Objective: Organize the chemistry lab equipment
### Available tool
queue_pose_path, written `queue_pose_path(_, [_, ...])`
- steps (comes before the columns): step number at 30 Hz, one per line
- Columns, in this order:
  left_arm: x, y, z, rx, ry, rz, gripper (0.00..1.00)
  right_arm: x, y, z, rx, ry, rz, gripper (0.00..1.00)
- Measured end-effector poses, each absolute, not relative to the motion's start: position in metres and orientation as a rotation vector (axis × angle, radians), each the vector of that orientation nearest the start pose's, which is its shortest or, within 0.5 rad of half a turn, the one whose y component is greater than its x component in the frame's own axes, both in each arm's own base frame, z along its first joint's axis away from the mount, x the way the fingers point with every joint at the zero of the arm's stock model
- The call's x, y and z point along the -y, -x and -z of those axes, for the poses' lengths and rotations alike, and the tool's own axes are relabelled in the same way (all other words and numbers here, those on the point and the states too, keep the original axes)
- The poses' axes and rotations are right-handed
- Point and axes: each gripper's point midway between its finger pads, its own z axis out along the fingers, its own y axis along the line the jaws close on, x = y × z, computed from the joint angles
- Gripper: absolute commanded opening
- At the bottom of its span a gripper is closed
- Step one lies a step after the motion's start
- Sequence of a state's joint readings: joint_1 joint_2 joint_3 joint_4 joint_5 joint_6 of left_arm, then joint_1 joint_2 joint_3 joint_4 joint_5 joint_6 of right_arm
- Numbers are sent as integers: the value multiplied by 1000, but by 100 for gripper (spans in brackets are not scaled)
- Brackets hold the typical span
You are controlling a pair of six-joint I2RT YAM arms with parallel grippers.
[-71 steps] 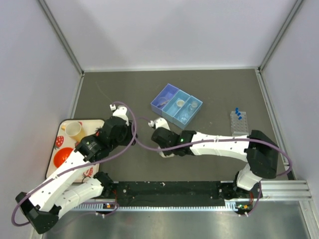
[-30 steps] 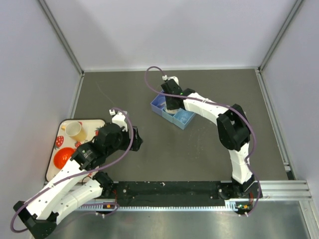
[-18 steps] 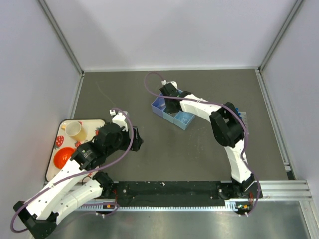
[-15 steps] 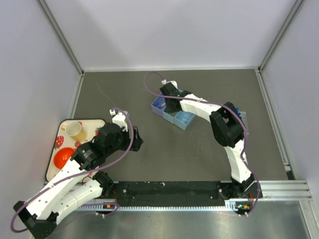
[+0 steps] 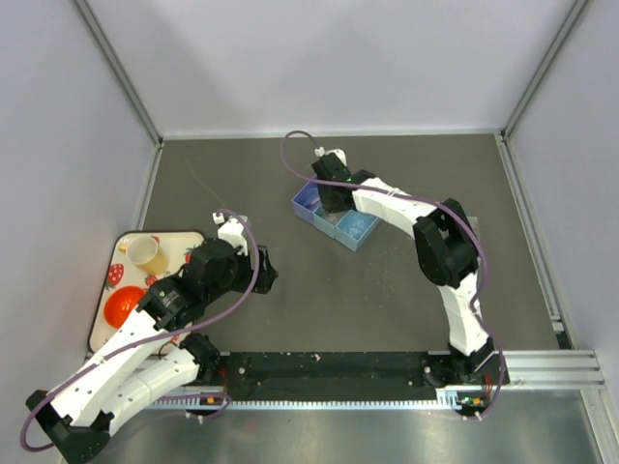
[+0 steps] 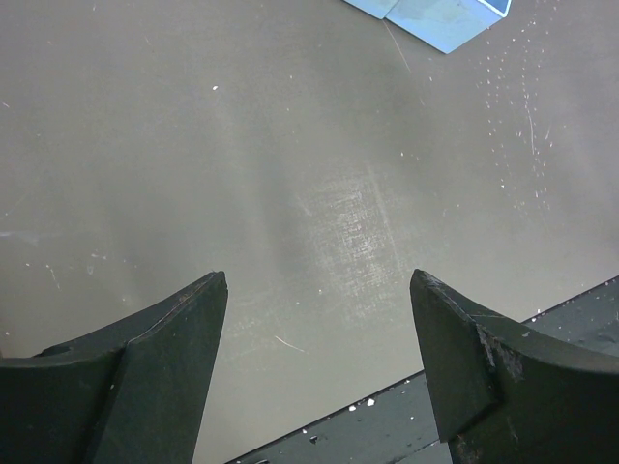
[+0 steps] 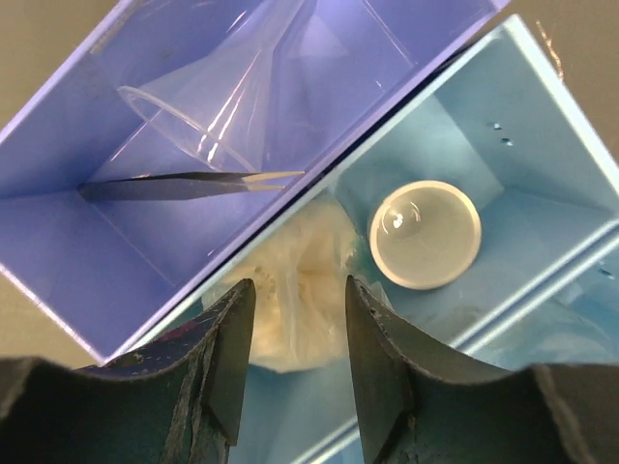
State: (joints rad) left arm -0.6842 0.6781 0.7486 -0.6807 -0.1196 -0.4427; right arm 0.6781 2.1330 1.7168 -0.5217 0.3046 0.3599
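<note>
Packet (image 7: 290, 242), pale yellow and crinkled, lying in the light-blue compartment of a blue divided box (image 7: 542, 145), low and centre in the right wrist view. In the same compartment, just to its right, sits a small white round dish (image 7: 426, 235). The darker blue compartment at upper left holds a clear funnel (image 7: 222, 106) on its side, with a thin dark tweezer-like tool (image 7: 184, 184) just below it.

The right claw (image 7: 297, 285) hangs directly over the packet, its two fingers partly apart on either side of it. They do not appear to pinch it, so it looks set down rather than held.

In the overhead view the box (image 5: 360, 230) sits at upper centre of the grey worktop (image 5: 348, 300), with the right arm reaching over it. The left claw (image 6: 317, 290) is spread wide with nothing in it, above bare worktop at lower left of centre. A printed tray (image 5: 106, 300) at the left edge carries a yellow cup (image 5: 145, 251) and an orange bowl (image 5: 124, 304).

Judging by this, packet, dish and funnel are sorted. No tubes or tube rack can be made out, so that part cannot be confirmed.
</note>
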Motion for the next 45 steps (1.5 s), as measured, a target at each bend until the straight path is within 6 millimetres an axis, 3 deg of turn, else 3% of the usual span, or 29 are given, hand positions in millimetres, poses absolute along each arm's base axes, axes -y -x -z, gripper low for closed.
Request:
queue_pose_path(5, [148,-187,-182,-2213,-198,505,83,-294,-426,-105,-2403,257,-94,45])
queue_pose_path(8, [148,-187,-182,-2213,-198,503,90,-292,-416,-144,-2343,248,-135,47])
queue_pose_path(9, [147,-187,-182,-2213,-197,500,99,-290,-412,-159,-2317,242,-150,48])
queue_pose_path(11, [146,-187,-182,-2211,-197,494,99,-287,-401,-185,-2270,238,-179,54])
queue_pose_path(12, [146,-187,-182,-2209,-194,493,99,-285,-395,-199,-2246,238,-193,57])
queue_pose_path(13, [145,-188,-183,-2206,-192,488,99,-282,-387,-210,-2224,239,-205,70])
queue_pose_path(15, [144,-189,-184,-2200,-187,482,99,-273,-371,-228,-2189,238,-221,84])
queue_pose_path(16, [143,-189,-186,-2196,-184,481,99,-265,-361,-236,-2170,245,-223,99])
queue_pose_path(18, [143,-189,-188,-2191,-182,481,99,-251,-348,-244,-2147,236,-219,99])
queue_pose_path(25, [146,-190,-203,-2142,-190,512,99,-187,-292,-248,-2094,200,-186,99])
queue_pose_path(33, [145,-191,-221,-2061,-175,550,99,-131,-242,-270,-1953,83,-251,99])
queue_pose_path(41, [140,-190,-238,-1946,-111,605,99,-109,-224,-229,-2013,34,-198,99])
queue_pose_path(45, [137,-191,-235,-1946,-86,592,99,-103,-216,-231,-1998,9,-226,99])
